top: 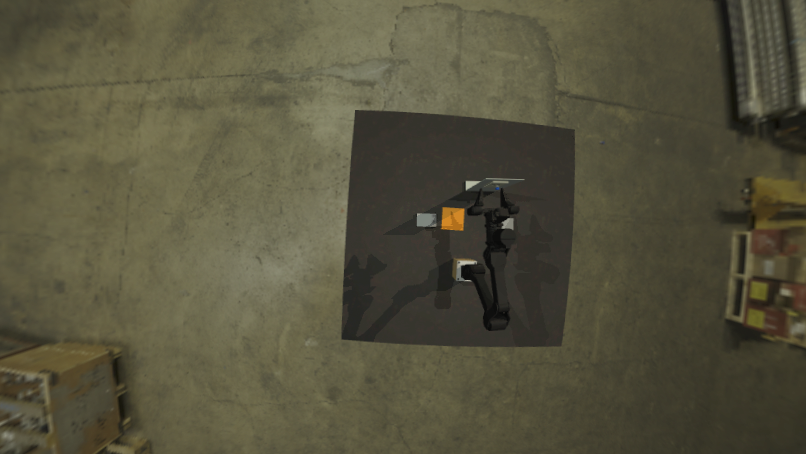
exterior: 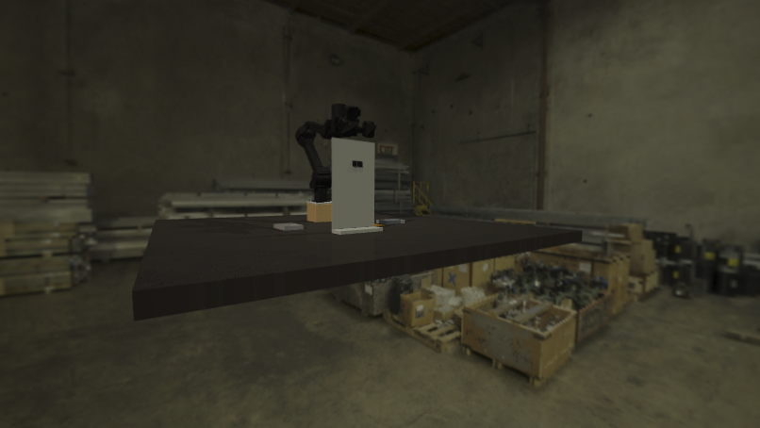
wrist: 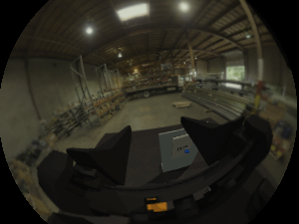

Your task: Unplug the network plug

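Note:
The upright panel [top: 517, 181] [exterior: 352, 196] [wrist: 168, 145] stands on the table. The blue plug [top: 497, 187] [wrist: 186, 151] is small at the panel's front face, beside dark openings; its tab is too small to make out. My gripper [top: 491, 191] [wrist: 156, 123] is open, with nothing between its fingers. It points toward the panel from the front; in the exterior view its body shows above the panel's top edge. In the wrist view the plug appears near the inner edge of the right finger. The orange marked square [top: 452, 223] [wrist: 158, 207] lies on the table left of the gripper, with nothing on it.
A grey flat block [top: 426, 219] lies just left of the orange square. Another pale block [top: 509, 223] [exterior: 288, 226] lies partly under the arm. A wooden box with a white top [top: 464, 270] [exterior: 319, 211] is at the arm's base. The panel has a pale foot [exterior: 357, 230].

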`<state>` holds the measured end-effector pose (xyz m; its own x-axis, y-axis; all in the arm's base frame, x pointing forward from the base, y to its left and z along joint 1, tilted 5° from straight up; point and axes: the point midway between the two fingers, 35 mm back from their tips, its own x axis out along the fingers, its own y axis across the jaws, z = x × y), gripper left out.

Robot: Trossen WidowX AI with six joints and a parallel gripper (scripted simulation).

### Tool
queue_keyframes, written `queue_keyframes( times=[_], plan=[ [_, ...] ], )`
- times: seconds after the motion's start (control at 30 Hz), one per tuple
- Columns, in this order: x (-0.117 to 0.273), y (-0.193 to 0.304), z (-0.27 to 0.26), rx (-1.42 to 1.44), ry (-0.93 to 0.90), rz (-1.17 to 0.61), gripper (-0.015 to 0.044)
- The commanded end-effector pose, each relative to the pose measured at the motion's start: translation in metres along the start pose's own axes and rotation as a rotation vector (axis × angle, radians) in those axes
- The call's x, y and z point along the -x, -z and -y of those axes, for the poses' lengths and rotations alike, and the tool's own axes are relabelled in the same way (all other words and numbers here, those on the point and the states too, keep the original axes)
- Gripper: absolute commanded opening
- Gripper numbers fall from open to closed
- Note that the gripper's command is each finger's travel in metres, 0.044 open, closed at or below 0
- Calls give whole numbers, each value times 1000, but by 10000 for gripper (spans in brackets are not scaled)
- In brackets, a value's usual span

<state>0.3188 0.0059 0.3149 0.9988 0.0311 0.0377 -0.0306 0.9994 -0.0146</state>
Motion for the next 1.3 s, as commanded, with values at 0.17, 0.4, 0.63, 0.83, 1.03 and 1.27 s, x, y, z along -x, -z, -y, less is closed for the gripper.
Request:
queue_keyframes(
  times=[0.17,0.4,0.63,0.83,1.03,1.27],
  plan=[
    [-8,13,11,-130,-19,8,242],
    [-14,34,29,-330,-50,14,156],
    [-13,55,48,-528,-79,10,156],
    [-7,73,63,-688,-107,1,156],
    [3,90,78,-846,-133,-15,156],
    [21,110,91,-1028,-160,-43,156]
  ],
)
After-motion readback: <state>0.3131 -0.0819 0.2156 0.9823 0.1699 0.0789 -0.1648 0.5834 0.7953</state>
